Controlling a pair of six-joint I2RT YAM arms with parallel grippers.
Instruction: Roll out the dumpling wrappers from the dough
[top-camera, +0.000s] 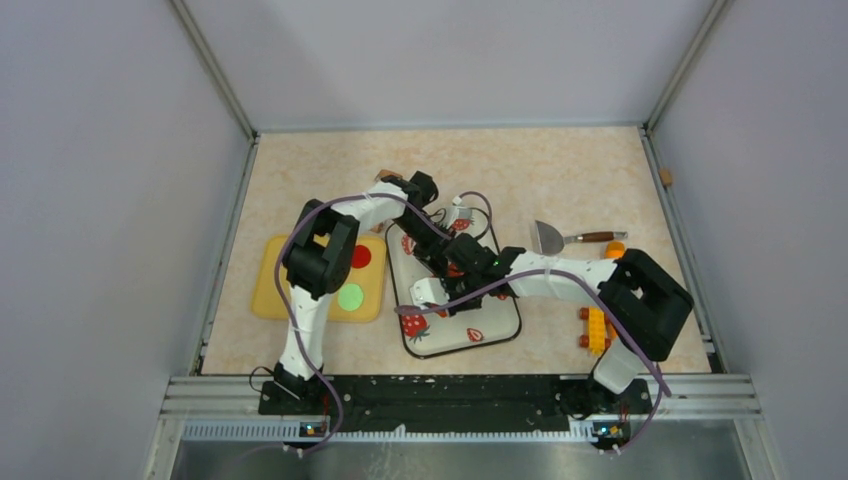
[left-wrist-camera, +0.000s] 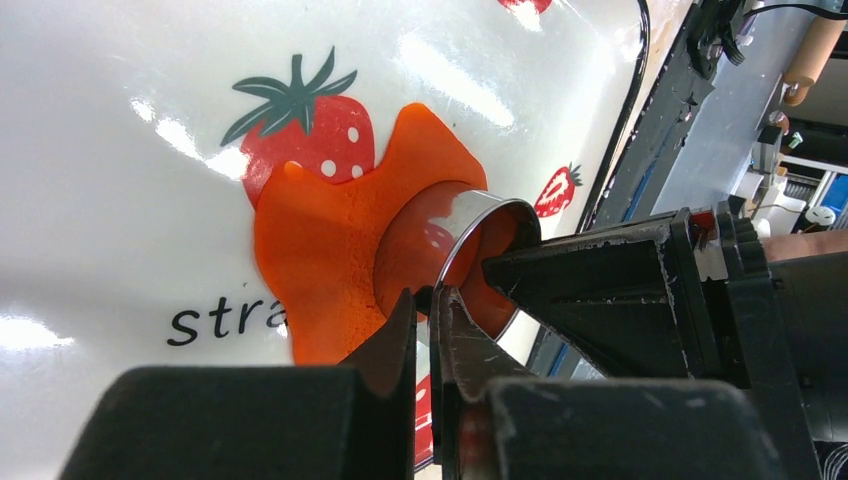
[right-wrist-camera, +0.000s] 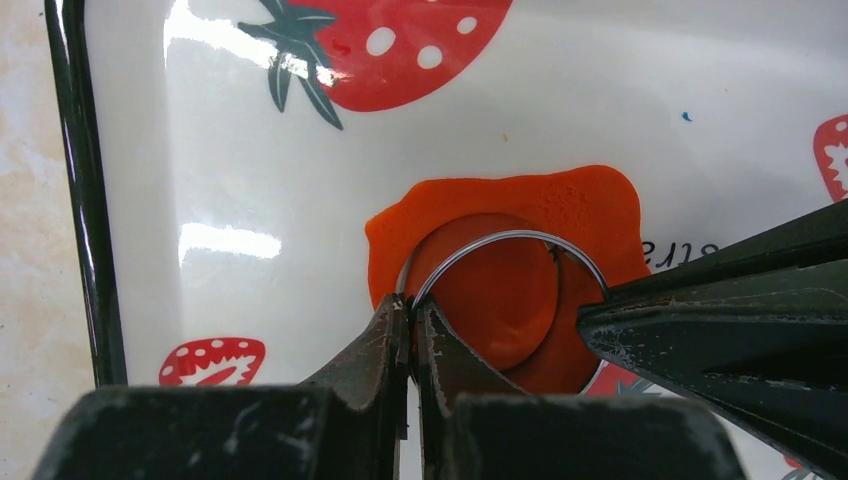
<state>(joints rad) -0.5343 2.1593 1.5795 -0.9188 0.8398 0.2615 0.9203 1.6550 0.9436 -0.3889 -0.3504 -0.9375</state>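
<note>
The dough (left-wrist-camera: 320, 260) is a flat irregular orange-red blob on the white strawberry tray (top-camera: 500, 320). It also shows in the right wrist view (right-wrist-camera: 590, 200). A metal ring cutter (left-wrist-camera: 470, 215) stands pressed into it, with a round piece of clay inside the ring (right-wrist-camera: 500, 238). My left gripper (left-wrist-camera: 428, 295) is shut on the ring's wall. My right gripper (right-wrist-camera: 410, 305) is shut on the ring's rim from another side. Both meet over the tray (top-camera: 462, 265). Two dumpling wrappers, one red (top-camera: 361, 256) and one green (top-camera: 350, 297), lie on the yellow board (top-camera: 275, 285).
A metal spatula (top-camera: 560, 238) with a wooden handle lies right of the tray, an orange lump (top-camera: 614, 249) by it. Yellow and orange toy bricks (top-camera: 596, 328) sit at the near right. A wooden rolling pin end (left-wrist-camera: 810, 50) shows behind the left arm.
</note>
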